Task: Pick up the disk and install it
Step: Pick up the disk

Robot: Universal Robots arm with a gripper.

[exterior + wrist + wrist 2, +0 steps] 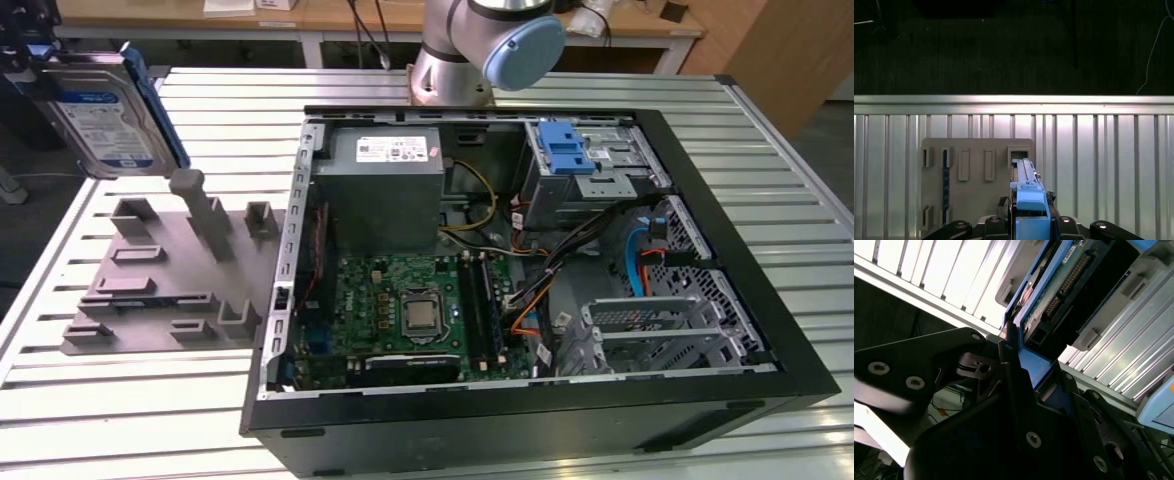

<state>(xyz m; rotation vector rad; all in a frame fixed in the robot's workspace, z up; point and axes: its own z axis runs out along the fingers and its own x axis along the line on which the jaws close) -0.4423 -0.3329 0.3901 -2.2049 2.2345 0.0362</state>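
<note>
Gripper (1029, 222) fingers clamp one disk (100, 110) edgewise, hanging clear above one grey fixture plate (147, 300), apart from one open computer case (734, 200).

End effector (38, 58) cropped at the exterior view's left edge, disk (110, 115) label print too small to tell, arm (467, 60) cut off above its base, case (774, 340) near corner cropped

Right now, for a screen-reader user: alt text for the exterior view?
The gripper holds the disk lifted clear of a grey fixture plate at the exterior view's left. Beside it, an open computer case lies on the slatted table.
</note>
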